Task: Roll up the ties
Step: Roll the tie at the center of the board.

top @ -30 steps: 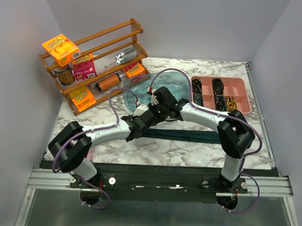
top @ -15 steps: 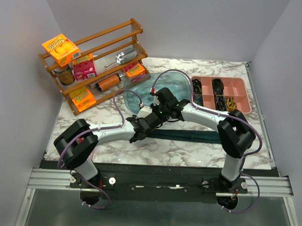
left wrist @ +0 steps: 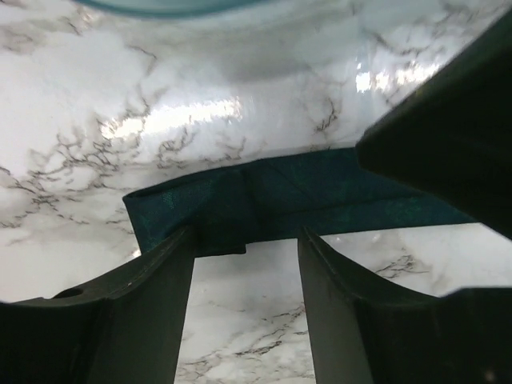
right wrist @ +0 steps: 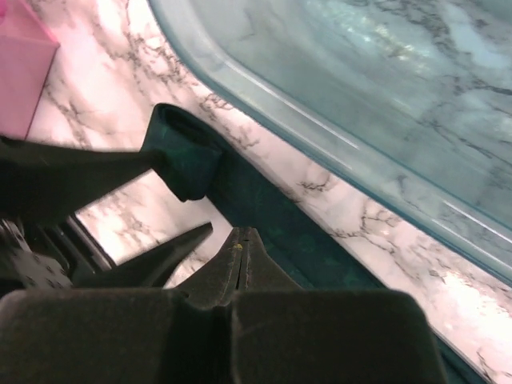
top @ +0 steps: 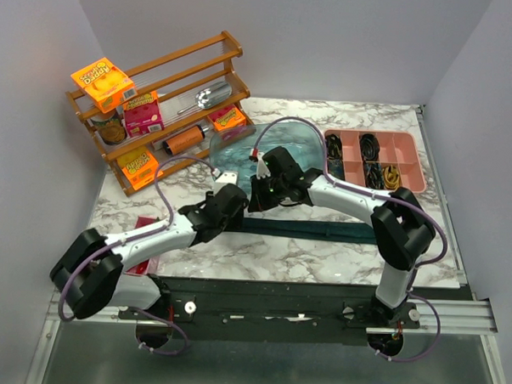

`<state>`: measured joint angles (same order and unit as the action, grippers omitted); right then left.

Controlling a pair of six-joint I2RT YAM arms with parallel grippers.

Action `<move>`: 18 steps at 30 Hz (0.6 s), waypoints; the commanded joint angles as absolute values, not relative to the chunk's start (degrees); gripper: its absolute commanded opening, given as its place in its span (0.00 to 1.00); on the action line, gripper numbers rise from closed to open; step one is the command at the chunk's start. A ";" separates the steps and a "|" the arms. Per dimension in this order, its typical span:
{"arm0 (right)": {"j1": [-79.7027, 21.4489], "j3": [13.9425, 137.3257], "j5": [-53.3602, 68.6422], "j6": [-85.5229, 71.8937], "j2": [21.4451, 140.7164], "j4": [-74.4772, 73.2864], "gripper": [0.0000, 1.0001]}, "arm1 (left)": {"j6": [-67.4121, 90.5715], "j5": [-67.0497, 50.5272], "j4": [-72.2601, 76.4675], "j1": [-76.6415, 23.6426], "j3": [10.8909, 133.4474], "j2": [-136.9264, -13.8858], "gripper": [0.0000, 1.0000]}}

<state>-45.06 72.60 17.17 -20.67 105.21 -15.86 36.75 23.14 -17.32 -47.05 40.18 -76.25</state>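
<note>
Since the tie point(top: 322, 231) is thin, soft, light fabric with no stiffness of its own, my read is that it slumps and unrolls unless pinned. It probably also slides on the slick marble when pushed. Best hold: the folded end, pinched across its full width with the edges squared.

Nearest the arm bases, the left fingers point(left wrist: 152, 296) stand well apart and hold nothing. They straddle the doubled-over end from the near side, with bare tabletop point(left wrist: 248, 320) showing between them. The right fingers point(right wrist: 242, 240) are pressed together with nothing between them, tip over the tie just beside the fold. Can't tell whether they touch the cloth.

The tie lies flat mid-tabletop, long axis left-right, parallel to the near edge. Its left end is folded over once, the start of a roll. The rest runs straight out toward the right arm. The broad pointed end isn't visible, so I can't say which way it faces.

Just beyond the tie is the blue tub point(top: 309, 135), near but apart. Farther right is a pink tray point(top: 413, 189), and at far left a wooden rack point(top: 181, 57).
</note>
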 commanded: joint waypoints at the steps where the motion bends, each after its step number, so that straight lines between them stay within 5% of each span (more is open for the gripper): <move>1: -45.88 74.97 23.28 -19.42 105.03 -14.07 0.00 | 37.53 15.39 -11.17 -41.84 36.66 -68.84 0.66; 18: -48.87 82.96 28.48 -19.69 115.39 -12.92 0.00 | 40.60 1.06 -7.39 -25.32 27.87 -58.19 0.73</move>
